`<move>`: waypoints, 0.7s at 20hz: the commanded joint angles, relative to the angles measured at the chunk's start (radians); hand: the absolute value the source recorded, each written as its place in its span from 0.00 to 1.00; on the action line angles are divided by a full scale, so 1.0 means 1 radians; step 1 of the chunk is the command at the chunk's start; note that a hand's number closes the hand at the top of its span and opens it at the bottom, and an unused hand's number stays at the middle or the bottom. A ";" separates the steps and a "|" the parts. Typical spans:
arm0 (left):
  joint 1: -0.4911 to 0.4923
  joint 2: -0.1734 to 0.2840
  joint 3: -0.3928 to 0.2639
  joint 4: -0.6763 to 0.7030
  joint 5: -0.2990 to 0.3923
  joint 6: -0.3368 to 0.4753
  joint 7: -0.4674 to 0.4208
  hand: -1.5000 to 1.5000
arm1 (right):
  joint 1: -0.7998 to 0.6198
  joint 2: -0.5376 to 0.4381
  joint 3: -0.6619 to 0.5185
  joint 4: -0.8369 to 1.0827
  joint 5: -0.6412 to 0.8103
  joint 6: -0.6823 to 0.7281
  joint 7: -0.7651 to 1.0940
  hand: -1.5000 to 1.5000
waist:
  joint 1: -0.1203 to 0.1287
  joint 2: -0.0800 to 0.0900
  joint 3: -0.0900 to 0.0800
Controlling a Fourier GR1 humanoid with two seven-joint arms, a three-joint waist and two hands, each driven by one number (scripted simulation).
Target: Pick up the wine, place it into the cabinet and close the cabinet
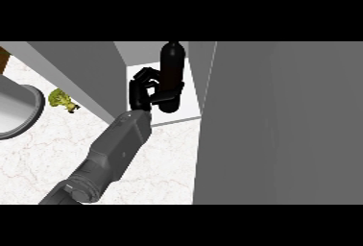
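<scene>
Wine bottle [171, 72] stood upright, long axis vertical, inside the open cabinet [85, 72] bay, enclosed by the curled fingers of the left hand [144, 89]; the right hand was out of view.

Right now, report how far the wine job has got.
Done: the wine bottle is off the counter, gripped by the left hand. In hand: the bottle hangs at the cabinet's opening, between the two grey panels; whether it rests on the shelf cannot be told. Left: release it inside, withdraw, and close the open cabinet door. The right hand is not in view.
</scene>
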 commanded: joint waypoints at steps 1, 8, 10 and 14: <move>-0.041 0.000 -0.007 0.002 0.016 0.032 0.018 1.00 | -0.009 -0.013 -0.002 -0.015 -0.015 0.005 0.018 0.00 | -0.008 0.000 -0.001; -0.154 0.000 0.004 0.042 0.024 0.080 0.107 1.00 | 0.021 -0.028 -0.031 -0.015 -0.021 0.015 0.017 0.00 | 0.022 -0.001 0.002; -0.137 0.000 0.012 0.055 0.030 0.058 0.102 1.00 | 0.026 -0.022 -0.027 -0.030 -0.007 0.009 0.011 0.00 | 0.024 0.003 0.001; -0.163 0.000 0.023 0.078 0.035 0.053 0.139 1.00 | 0.049 -0.019 -0.043 -0.029 -0.022 0.024 -0.016 0.00 | 0.030 0.008 0.002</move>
